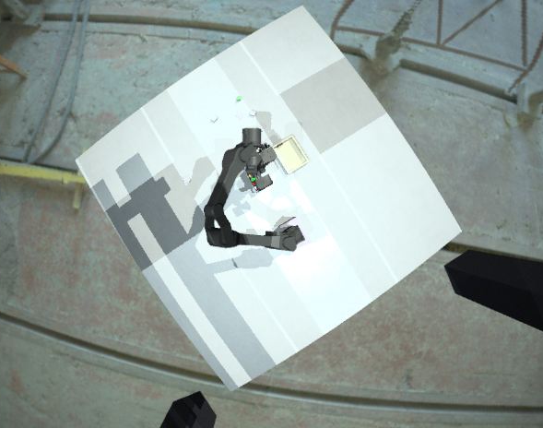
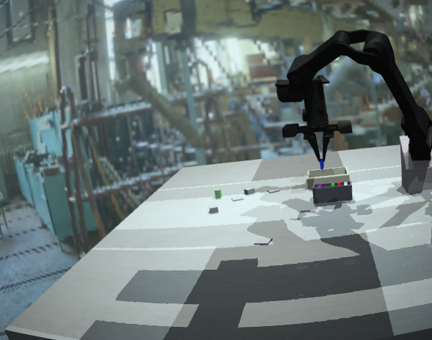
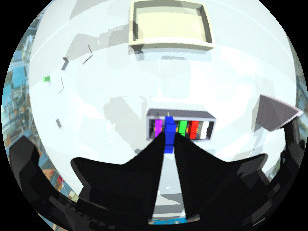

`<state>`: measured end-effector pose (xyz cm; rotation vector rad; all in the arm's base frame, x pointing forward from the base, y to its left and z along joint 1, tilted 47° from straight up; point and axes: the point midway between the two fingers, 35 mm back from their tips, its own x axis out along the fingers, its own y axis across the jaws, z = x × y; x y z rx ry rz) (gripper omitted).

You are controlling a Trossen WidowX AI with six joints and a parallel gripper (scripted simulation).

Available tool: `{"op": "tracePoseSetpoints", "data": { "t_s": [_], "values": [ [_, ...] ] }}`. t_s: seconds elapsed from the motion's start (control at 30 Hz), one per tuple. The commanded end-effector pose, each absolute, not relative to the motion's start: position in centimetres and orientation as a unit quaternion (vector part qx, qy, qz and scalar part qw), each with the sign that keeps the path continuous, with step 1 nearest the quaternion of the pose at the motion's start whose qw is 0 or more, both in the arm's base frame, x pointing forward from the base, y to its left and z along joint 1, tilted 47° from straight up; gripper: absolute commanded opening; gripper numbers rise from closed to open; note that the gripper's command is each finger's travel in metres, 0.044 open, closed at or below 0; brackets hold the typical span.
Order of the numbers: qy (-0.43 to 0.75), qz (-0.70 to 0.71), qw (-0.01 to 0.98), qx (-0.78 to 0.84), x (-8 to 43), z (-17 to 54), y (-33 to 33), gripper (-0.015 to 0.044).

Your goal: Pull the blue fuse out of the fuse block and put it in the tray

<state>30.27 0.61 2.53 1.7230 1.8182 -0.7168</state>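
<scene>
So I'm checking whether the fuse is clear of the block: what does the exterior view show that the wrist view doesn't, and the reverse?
Only the exterior view shows height: the blue fuse hangs from the gripper clear above the fuse block, in front of the tray, with the whole arm visible. Only the wrist view looks down into the block, showing purple, green and red fuses seated in a row, and the tray's inside. Both show the gripper shut on the blue fuse, the block and the tray.
</scene>
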Motion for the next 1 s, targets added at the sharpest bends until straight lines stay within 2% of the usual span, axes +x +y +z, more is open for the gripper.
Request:
{"op": "tracePoseSetpoints", "data": {
  "t_s": [0.0,0.73,0.97],
  "values": [
    [0.673,-0.269,0.265,0.636,30.6,0.9,-1.1,0.0000],
    [0.674,-0.268,0.265,0.635,30.2,-8.2,-9.6,0.0000],
    [0.675,-0.267,0.265,0.635,30.0,-8.9,-10.1,0.0000]
  ]
}}
